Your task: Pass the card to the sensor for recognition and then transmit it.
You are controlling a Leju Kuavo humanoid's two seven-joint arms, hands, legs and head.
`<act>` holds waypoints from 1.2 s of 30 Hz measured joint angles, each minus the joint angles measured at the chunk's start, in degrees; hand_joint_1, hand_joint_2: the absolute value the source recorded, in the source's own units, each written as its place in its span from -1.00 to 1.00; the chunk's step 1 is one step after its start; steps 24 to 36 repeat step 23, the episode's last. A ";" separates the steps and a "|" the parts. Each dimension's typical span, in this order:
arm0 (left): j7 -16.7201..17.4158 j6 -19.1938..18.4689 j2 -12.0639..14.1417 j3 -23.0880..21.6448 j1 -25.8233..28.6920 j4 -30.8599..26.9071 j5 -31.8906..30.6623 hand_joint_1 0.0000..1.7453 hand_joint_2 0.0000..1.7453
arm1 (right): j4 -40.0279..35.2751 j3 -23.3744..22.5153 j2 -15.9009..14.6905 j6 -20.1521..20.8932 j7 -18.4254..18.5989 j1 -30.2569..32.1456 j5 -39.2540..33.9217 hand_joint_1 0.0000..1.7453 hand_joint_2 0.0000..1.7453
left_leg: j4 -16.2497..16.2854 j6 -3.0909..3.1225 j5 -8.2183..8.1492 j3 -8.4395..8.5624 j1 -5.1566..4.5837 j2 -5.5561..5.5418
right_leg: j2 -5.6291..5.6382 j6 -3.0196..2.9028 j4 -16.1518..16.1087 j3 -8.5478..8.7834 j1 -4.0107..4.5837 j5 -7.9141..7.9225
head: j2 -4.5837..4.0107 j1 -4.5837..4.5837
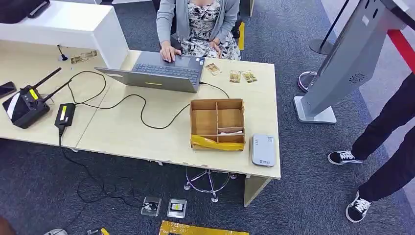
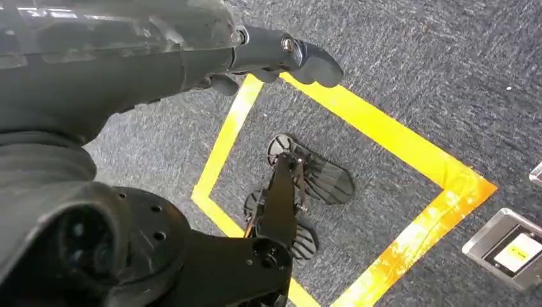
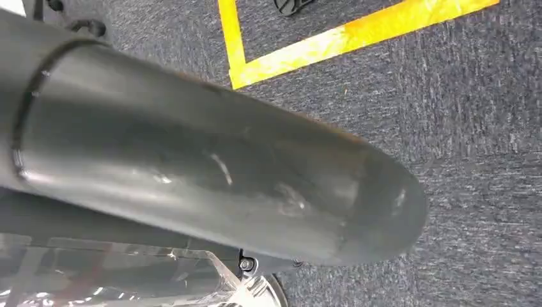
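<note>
Card [image 1: 223,132] lies in wooden box [image 1: 217,124] on table [image 1: 127,129], sensor [image 1: 263,150] just beside. Left robot hand [image 2: 281,57] hangs empty; right robot hand [image 3: 255,192] state unclear. Advice: approach from above, pinch card edge.

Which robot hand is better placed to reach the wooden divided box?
Probably the right robot hand: both hang over the carpet, but the brown wooden divided box and flat grey card reader lie right of centre.

seated person [image 1: 195,24] cropped above shoulders
</note>
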 joint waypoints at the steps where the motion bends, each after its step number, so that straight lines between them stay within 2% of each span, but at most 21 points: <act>1: 0.00 0.04 0.00 0.02 0.00 0.00 0.00 -1.00 -1.00 | 0.00 0.00 0.00 0.00 -0.13 0.00 0.00 -1.00 -1.00 | 0.00 0.00 0.00 0.00 0.00 0.00 | 0.00 0.00 0.00 0.00 0.00 0.00 | 0.00 0.00; 14: 0.46 0.63 -0.02 0.02 0.00 0.02 0.42 -1.00 -1.00 | 0.00 0.00 0.02 0.09 1.44 0.00 0.31 -1.00 -1.00 | 0.00 0.00 0.00 0.00 0.00 0.00 | 0.00 0.00 0.00 0.00 0.00 0.00 | 0.00 0.00; 36: 0.77 1.35 -0.09 0.02 0.00 0.02 0.96 -1.00 -1.00 | 0.00 0.00 -0.15 0.94 1.60 0.00 0.72 -1.00 -1.00 | 0.00 0.00 0.00 0.00 0.00 0.00 | 0.00 0.00 0.00 0.00 0.00 0.00 | 0.00 0.00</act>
